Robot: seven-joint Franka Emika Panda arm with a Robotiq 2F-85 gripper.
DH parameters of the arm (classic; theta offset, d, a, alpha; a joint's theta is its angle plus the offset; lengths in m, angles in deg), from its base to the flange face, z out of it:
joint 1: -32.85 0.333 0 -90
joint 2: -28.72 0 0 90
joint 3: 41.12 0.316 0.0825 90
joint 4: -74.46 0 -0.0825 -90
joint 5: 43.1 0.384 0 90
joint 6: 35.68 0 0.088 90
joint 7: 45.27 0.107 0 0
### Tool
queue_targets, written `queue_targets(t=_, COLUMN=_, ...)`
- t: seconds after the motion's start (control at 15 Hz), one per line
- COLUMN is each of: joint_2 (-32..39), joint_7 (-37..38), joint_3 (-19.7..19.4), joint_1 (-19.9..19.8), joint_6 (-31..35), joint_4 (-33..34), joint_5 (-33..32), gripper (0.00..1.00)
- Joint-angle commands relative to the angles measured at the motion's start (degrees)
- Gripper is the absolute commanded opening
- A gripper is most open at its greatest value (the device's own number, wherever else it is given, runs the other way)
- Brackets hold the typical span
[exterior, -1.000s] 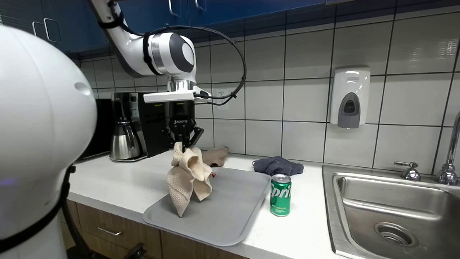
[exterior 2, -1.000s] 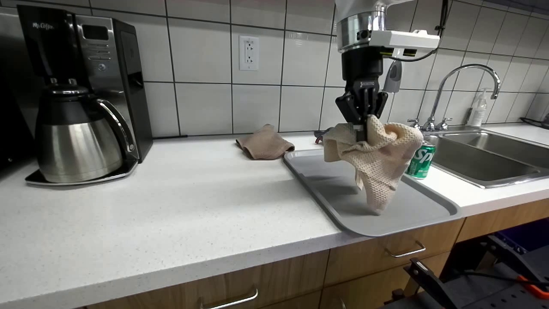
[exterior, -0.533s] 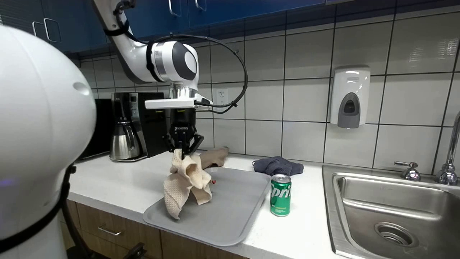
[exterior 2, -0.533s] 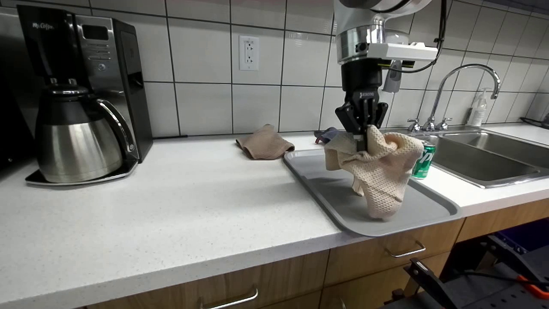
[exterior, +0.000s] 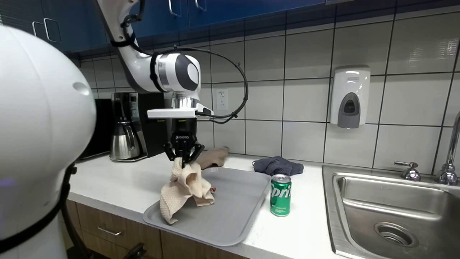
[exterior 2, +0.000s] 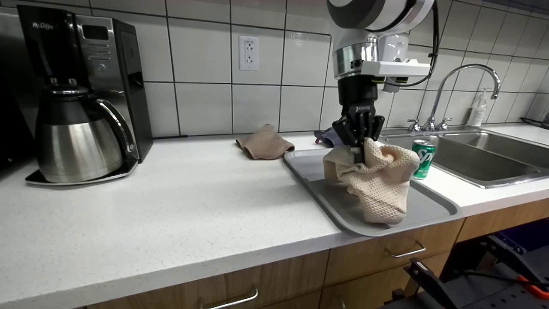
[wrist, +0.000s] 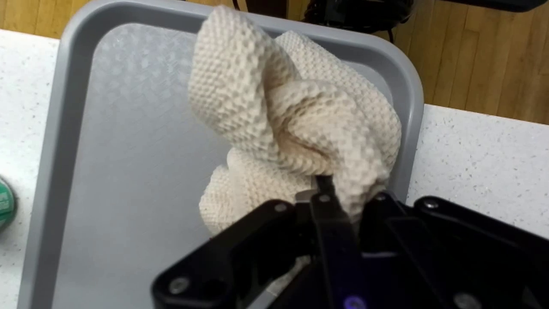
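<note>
Cloth (wrist: 240, 86), cream and coarsely textured, hangs in folds directly below the fingers (exterior 2: 358, 158), which are clenched on a gathered pinch of it. Much of that grip is hard to make out, because the fabric bunches around the tips; the wrist view shows one dark tip pressed against it. Under the fingers, the lowest folds appear to rest on the gray tray (exterior: 230, 216), whose lower part the wrist view cuts off. Just beside the folds shows a red speck (exterior: 214, 189), too small and too covered to identify.

Three cloths can be counted: this one in the fingers' grip, a brown cloth (exterior 2: 266, 143) behind them, and a navy cloth (exterior 2: 331, 137) also behind them, mostly screened in an exterior view. One green can (exterior: 280, 195) stands upright beyond the tray's edge, to the fingers' side and well apart from them; the wrist view leaves only a sliver of it. One sink (exterior 2: 476, 159), its two basins visible in an exterior view, lies farther out past the can, with one curved faucet (exterior 2: 472, 66) and two handles (exterior 2: 414, 125). One coffee maker (exterior 2: 103, 79), holding one carafe (exterior 2: 81, 146), stands well off on the opposite side of the fingers. One soap dispenser (exterior 2: 394, 45), higher than the fingers, is partly hidden by the arm (exterior 2: 354, 56) in an exterior view.
</note>
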Motion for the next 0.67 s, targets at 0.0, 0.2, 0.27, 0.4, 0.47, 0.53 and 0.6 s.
queue_targets(t=0.0, joint_2=2.5, joint_7=1.1, joint_3=0.1, joint_1=-1.0, joint_6=0.0, joint_4=2.3, joint_5=0.6, gripper=0.03)
queue_targets(t=0.2, joint_2=4.1, joint_7=1.5, joint_3=-0.1, joint_1=-1.1, joint_6=0.2, joint_4=3.4, joint_5=0.5, gripper=0.03)
queue_targets(t=0.27, joint_2=4.7, joint_7=1.5, joint_3=-0.2, joint_1=-1.2, joint_6=0.1, joint_4=3.9, joint_5=0.6, gripper=0.03)
queue_targets(t=0.4, joint_2=5.9, joint_7=1.5, joint_3=-0.3, joint_1=-1.2, joint_6=0.1, joint_4=4.8, joint_5=0.6, gripper=0.03)
queue_targets(t=0.47, joint_2=6.3, joint_7=1.5, joint_3=-0.2, joint_1=-1.2, joint_6=0.0, joint_4=5.2, joint_5=0.6, gripper=0.03)
queue_targets(t=0.53, joint_2=6.7, joint_7=1.5, joint_3=-0.2, joint_1=-1.2, joint_6=-0.2, joint_4=5.6, joint_5=0.9, gripper=0.25)
queue_targets(t=0.6, joint_2=6.9, joint_7=1.4, joint_3=-0.1, joint_1=-1.2, joint_6=-0.3, joint_4=5.9, joint_5=1.1, gripper=0.36)
